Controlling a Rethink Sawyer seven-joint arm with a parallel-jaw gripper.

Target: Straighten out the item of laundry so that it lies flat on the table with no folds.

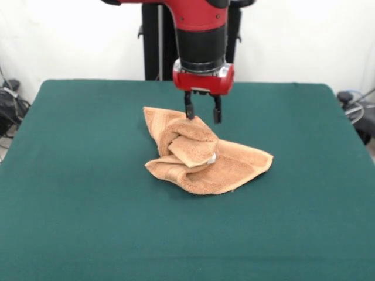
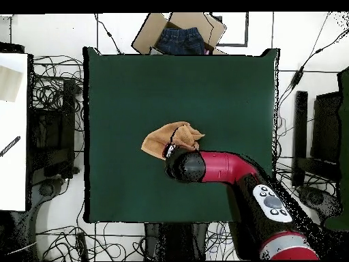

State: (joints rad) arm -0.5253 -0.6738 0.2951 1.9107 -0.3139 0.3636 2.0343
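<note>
The orange-tan towel [image 1: 202, 155] lies crumpled near the middle of the dark green table [image 1: 88, 193], with a rolled bunch on top and a flatter corner spread toward the right. My gripper [image 1: 203, 114] hangs just over the towel's far edge, open, with the two dark fingers apart. One fingertip [image 1: 189, 112] touches or nearly touches the bunched cloth, and nothing is held between the fingers. In the overhead view the towel [image 2: 165, 139] shows just above the arm's end [image 2: 185, 166], which hides the fingers and part of the cloth.
A cardboard box [image 2: 178, 34] with dark blue cloth inside sits beyond the table's top edge in the overhead view. Cables and equipment [image 2: 51, 129] crowd the floor on both sides. A white surface [image 2: 12, 129] stands at the left.
</note>
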